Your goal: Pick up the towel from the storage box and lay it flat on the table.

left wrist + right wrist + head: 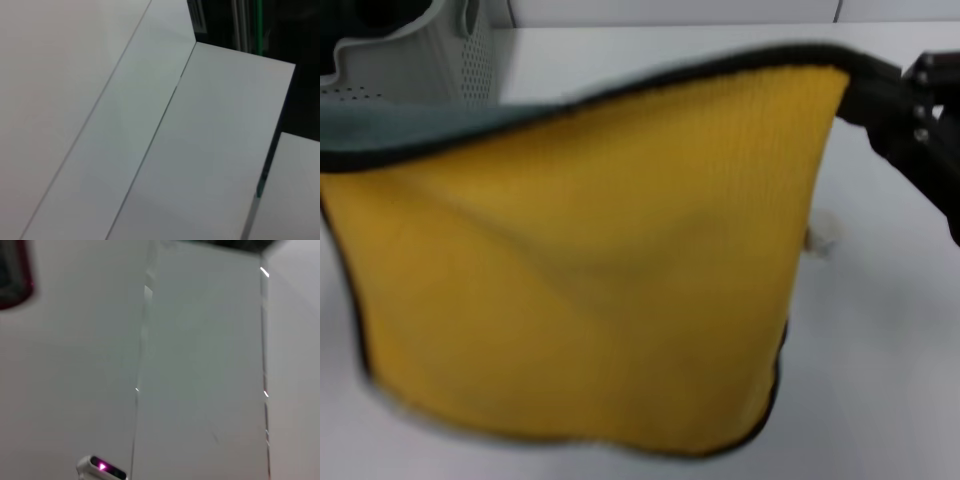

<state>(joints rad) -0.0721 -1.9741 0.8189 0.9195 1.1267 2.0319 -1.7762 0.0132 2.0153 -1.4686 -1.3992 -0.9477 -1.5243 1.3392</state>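
Observation:
The towel (590, 270) hangs spread out in the air over the table (880, 390) in the head view. Its bright yellow side faces me, and a strip of its dark green side folds over along the upper left edge. Its small white tag (823, 238) hangs at the right edge. My right gripper (880, 95) is shut on the towel's upper right corner. The towel's upper left corner runs out of the picture, and my left gripper is not in view. The storage box (420, 50) stands at the far left behind the towel. Neither wrist view shows the towel.
The towel hides most of the tabletop's middle. Bare white table shows to the right and along the front. The wrist views show white panels and seams, a dark gap (240, 25), a dark object with a red rim, and a small white device with a pink light (101, 467).

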